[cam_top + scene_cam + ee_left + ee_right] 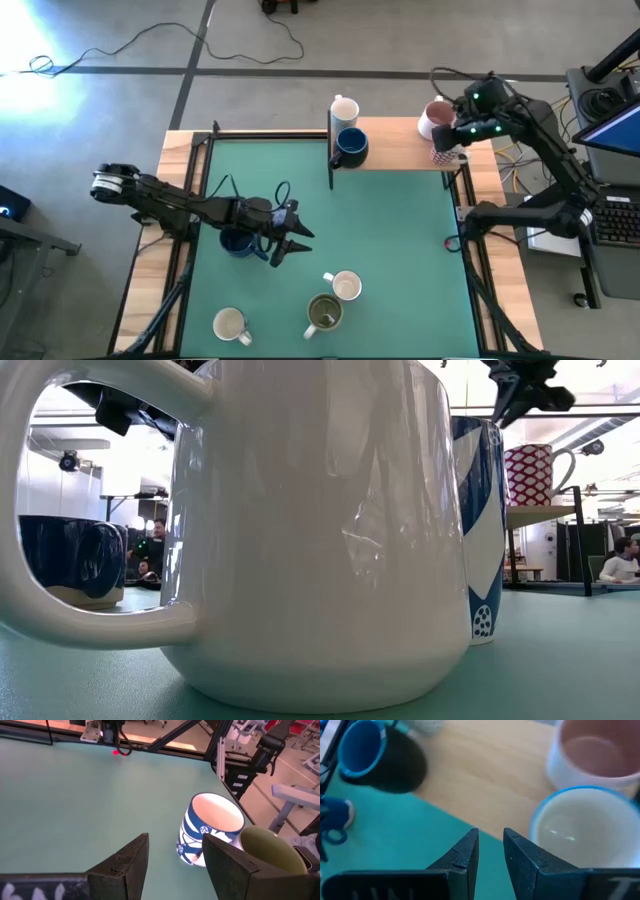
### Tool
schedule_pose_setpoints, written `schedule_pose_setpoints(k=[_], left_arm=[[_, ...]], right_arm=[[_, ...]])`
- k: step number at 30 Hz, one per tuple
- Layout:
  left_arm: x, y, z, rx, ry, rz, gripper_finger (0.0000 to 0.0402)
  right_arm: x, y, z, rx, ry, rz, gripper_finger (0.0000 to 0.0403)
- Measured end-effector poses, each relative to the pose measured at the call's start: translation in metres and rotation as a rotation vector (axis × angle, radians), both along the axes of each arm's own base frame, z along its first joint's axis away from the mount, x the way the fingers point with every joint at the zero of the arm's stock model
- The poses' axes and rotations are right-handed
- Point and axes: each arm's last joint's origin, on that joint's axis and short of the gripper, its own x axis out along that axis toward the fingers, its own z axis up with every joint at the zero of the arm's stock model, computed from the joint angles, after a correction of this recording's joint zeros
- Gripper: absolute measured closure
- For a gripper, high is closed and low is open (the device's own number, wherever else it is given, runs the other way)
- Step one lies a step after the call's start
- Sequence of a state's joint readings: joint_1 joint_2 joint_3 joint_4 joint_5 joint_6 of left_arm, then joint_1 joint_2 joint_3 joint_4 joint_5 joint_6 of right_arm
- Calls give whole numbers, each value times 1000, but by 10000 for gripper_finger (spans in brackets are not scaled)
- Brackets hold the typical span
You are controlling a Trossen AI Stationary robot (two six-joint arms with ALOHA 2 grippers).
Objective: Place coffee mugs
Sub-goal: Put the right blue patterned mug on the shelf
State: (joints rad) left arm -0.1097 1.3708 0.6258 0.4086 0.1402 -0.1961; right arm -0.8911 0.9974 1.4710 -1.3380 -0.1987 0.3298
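On the green mat (400, 230) stand a navy mug (237, 241), a blue-and-white patterned mug (346, 286), an olive mug (324, 313) and a white mug (230, 324). The wooden shelf (400, 150) at the far edge carries a white mug (344, 108), a dark blue mug (350, 146), a pink-inside mug (437, 118) and a red-patterned mug (446, 152). My left gripper (287, 241) hangs open over the mat beside the navy mug, facing the patterned mug (210, 827). My right gripper (491, 845) hovers over the shelf's right end, narrowly open, next to a blue-rimmed mug (585, 830).
A black upright (331, 150) stands at the shelf's left end. Black frame rails (190, 200) run along the mat's left and right sides. In the low view a big white mug (300, 530) fills the front. The mat's middle and far-left part are bare.
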Motion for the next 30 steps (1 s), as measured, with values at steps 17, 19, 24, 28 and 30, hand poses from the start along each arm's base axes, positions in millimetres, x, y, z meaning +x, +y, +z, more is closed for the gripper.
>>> schedule_pose_setpoints(k=[17, 19, 24, 28, 30], left_arm=[[0, 0, 0, 0, -2, 1, 233], [0, 0, 0, 0, -3, 2, 233], [0, 0, 0, 0, -2, 1, 233], [0, 0, 0, 0, -2, 2, 233], [0, 0, 0, 0, -2, 2, 233]], right_arm=[[67, 54, -10, 4, 8, 239, 328], [78, 63, -11, 10, -16, 283, 328], [109, 88, -25, 37, 1, 405, 328], [133, 109, -46, 72, 95, 494, 328], [144, 119, -56, 81, 133, 535, 328]])
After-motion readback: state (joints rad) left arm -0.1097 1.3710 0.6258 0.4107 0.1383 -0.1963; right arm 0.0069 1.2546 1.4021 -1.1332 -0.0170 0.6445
